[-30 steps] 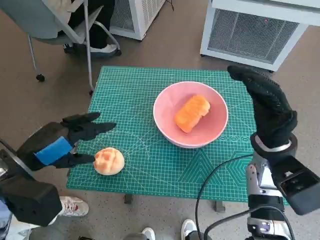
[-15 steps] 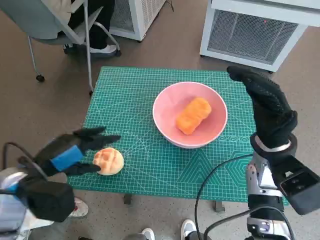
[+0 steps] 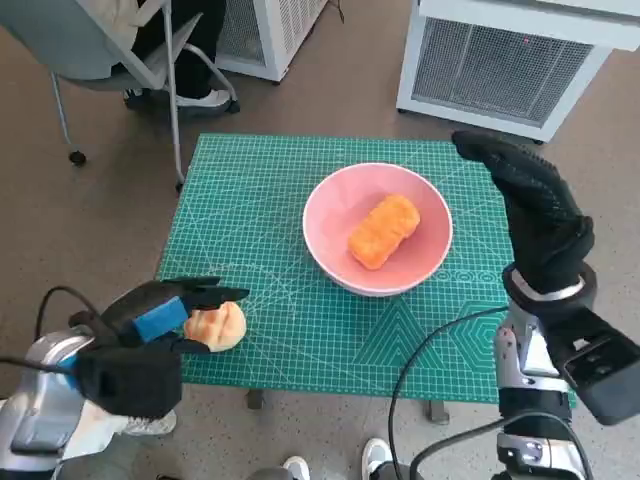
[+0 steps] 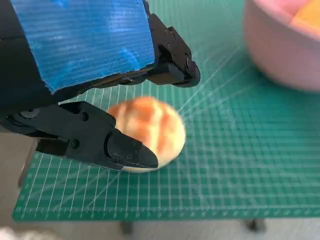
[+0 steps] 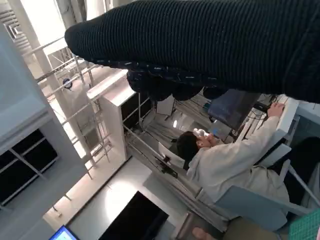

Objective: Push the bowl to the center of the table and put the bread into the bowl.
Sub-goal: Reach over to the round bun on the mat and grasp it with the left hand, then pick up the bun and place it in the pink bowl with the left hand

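Note:
A pink bowl stands near the middle of the green mat, with an orange loaf of bread lying inside it. A round tan bun lies at the mat's front left corner; the left wrist view shows the bun between my left hand's spread fingers, which do not plainly touch it. My left hand hovers over the bun, open. My right hand is raised upright beside the bowl's right side, fingers straight, holding nothing.
The green cutting mat covers the small table. A chair with a seated person's legs stands at the back left, and white cabinets at the back right. Shoes show on the floor below the table's front edge. A person sits in the right wrist view.
My left arm has dropped and drawn toward the table's front left corner, its hand now covering the bun's left side. The bowl, the loaf and the right hand stay where they were.

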